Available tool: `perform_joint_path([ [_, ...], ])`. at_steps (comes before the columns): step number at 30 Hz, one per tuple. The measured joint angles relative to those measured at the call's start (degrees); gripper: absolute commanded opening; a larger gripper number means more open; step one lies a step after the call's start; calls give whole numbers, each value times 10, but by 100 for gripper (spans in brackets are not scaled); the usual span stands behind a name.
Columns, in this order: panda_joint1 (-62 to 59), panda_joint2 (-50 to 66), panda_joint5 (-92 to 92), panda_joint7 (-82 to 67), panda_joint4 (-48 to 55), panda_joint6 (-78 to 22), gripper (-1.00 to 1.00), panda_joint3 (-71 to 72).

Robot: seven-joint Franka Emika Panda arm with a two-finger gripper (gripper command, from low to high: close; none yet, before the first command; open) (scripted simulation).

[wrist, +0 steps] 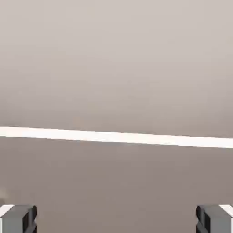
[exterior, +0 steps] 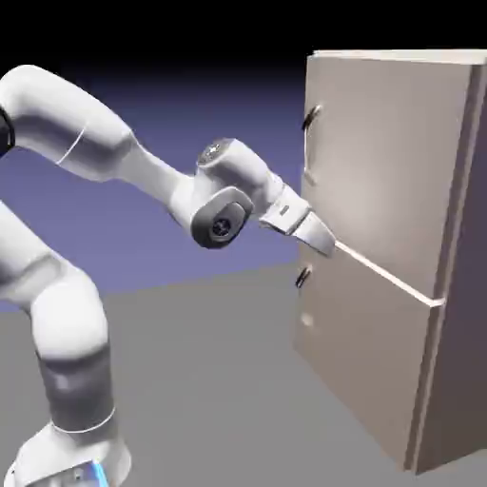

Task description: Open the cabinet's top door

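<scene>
Locate cab. (exterior: 390, 162) at ext. view's right, upright on grey ground (exterior: 219, 380). Note arm (exterior: 81, 124) reaching across from ext. view's left. Find top door (exterior: 385, 152) above seam (exterior: 390, 275), apparently shut, flush with cab. front. Find lower door (exterior: 366, 333) beneath, likewise apparently shut.

Check gripper (wrist: 116, 218): jaws set wide, nothing between tips. Positioned at seam level, facing front panels, well below top handle (exterior: 310, 118). Contact w/ door: probably none, but can't be confirmed from ext. view, tips being seen edge-on against panel. Find top handle near top door's left edge, toward upper left corner, ext. view; out of frame in hand view. Disregard lower handle (exterior: 302, 277), close to lower door's upper left corner.

Current step, as judged: approach; grasp not made. Next: back off slightly for clearance, raise to top handle ht., shift toward door's handle edge. Keep jaw spread approx. parallel to seam, to straddle upright bar. Advance, close on bar, then pull outward along door's arc. Caution: advancing at present ht. risks pressing tips on flat panel.
</scene>
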Motion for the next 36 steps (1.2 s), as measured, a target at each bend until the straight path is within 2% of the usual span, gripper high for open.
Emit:
perform_joint_path([
  [36, -388, -365, 897, -412, 115, -118, 0, 443],
])
